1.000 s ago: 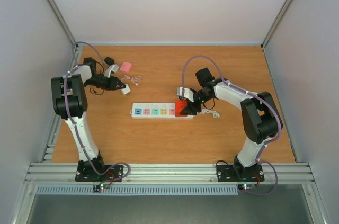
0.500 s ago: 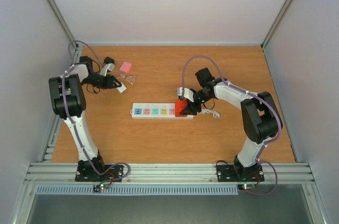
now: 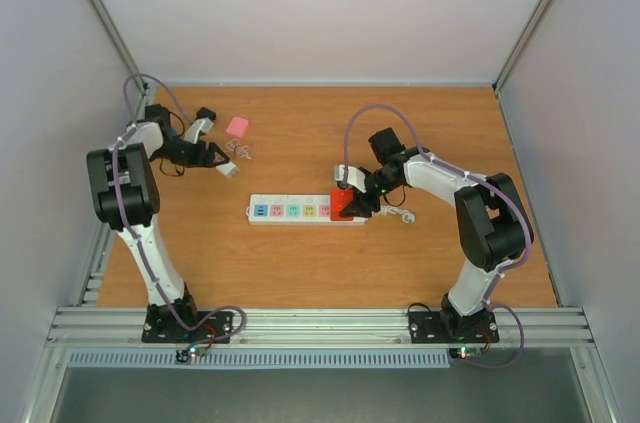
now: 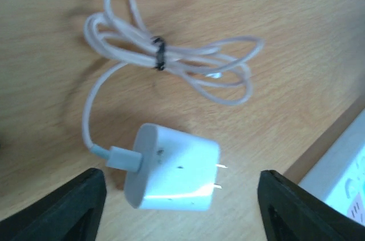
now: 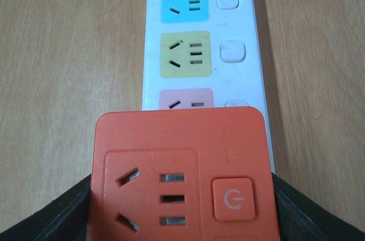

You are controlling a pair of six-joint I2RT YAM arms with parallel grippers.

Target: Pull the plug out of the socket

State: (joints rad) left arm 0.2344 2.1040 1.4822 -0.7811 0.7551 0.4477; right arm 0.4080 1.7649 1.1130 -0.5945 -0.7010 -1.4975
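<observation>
The plug (image 4: 171, 167), a white charger with two bare prongs, lies on the wood, free of the socket. Its bundled white cord (image 4: 171, 58) lies just beyond it. My left gripper (image 4: 182, 207) is open, with a finger on each side of the plug and neither touching it; the top view shows this gripper (image 3: 220, 147) at the far left. The socket (image 3: 295, 210) is a long white strip with pastel outlets (image 5: 185, 53) and an orange end block (image 5: 179, 167). My right gripper (image 3: 350, 198) is shut on that orange block.
A small pink object (image 3: 237, 127) sits just beyond the left gripper. The strip's short white cord (image 3: 402, 213) curls off its right end. Grey walls close in the table on the left, back and right.
The left gripper has opened and let go of the plug, which now rests on the table. The left arm has drawn back toward the left wall. The right arm has not moved.
</observation>
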